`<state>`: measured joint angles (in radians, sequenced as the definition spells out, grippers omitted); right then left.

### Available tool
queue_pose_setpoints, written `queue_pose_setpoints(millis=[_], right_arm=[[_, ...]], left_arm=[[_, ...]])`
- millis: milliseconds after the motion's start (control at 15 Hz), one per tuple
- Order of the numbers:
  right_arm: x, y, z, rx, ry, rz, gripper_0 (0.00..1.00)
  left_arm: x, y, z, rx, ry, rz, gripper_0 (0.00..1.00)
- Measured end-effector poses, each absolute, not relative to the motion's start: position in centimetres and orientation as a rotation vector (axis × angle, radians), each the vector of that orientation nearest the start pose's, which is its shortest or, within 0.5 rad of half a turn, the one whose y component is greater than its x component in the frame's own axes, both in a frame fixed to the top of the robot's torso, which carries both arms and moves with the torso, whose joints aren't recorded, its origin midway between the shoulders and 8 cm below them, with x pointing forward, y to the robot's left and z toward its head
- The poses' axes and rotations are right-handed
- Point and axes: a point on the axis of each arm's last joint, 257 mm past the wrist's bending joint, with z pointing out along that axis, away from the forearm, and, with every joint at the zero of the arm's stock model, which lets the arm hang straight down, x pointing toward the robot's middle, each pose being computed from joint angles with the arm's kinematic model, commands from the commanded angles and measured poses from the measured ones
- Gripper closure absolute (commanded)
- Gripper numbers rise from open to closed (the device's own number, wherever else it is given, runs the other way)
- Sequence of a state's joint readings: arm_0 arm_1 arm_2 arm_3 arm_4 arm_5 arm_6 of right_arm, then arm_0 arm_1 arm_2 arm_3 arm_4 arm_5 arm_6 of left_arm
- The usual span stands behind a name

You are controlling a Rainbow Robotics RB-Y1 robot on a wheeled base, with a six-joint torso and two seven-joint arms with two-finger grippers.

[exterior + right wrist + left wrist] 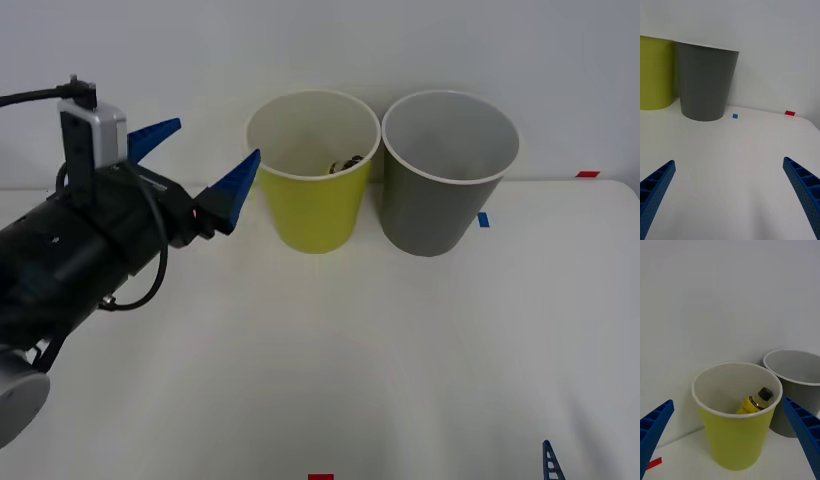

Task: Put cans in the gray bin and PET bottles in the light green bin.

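One PET bottle, yellow with a dark round cap, lies tilted inside the light green bin, its cap end leaning up against the bin's inner wall. That bin stands on the white surface just ahead of the left pincer, which hangs raised above the surface, short of the bin's rim, its two blue fingers spread apart and holding nothing. One gray bin stands upright beyond the light green one as seen from the left pincer, the two just beside each other, against a white wall; what lies within it cannot be made out.

The right pincer sits low and near the front edge of the surface, released and empty, its ribbed fingers wide apart; one fingertip shows in the front view. Ahead of it stands the gray bin, with the light green bin further off to its left. Nothing stands between either pincer and the bins.

Counted on the surface: two bins, one bottle, one small blue marker close by the gray bin's foot, and one red marker well past it near the wall. Another red marker lies near the left pincer, beside the light green bin.
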<state>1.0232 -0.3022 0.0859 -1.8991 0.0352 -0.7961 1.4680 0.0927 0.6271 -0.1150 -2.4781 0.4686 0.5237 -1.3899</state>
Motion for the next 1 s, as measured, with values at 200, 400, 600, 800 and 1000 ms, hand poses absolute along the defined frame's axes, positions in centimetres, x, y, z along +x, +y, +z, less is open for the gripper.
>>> queue_pose_setpoints(millis=[200, 400, 600, 800, 1000], right_arm=[[21.4, -29.5, -24.3, -0.171, 1.470, -0.099, 0.00], [21.4, -29.5, -24.3, -0.171, 1.470, -0.099, 0.00], [21.4, -29.5, -24.3, -0.171, 1.470, -0.099, 0.00], [21.4, -29.5, -24.3, -0.171, 1.470, -0.099, 0.00], [21.4, -29.5, -24.3, -0.171, 1.470, -0.099, 0.00]], left_arm=[[41.4, 15.9, -4.3, 0.305, 1.522, -0.340, 0.00], [41.1, 18.0, -6.4, 0.240, 1.513, -0.325, 0.00], [40.1, 21.0, -10.7, 0.170, 1.547, -0.288, 0.00], [38.0, 22.2, -12.6, 0.189, 1.540, -0.273, 0.00], [36.0, 23.3, -14.6, 0.194, 1.532, -0.263, 0.00]])
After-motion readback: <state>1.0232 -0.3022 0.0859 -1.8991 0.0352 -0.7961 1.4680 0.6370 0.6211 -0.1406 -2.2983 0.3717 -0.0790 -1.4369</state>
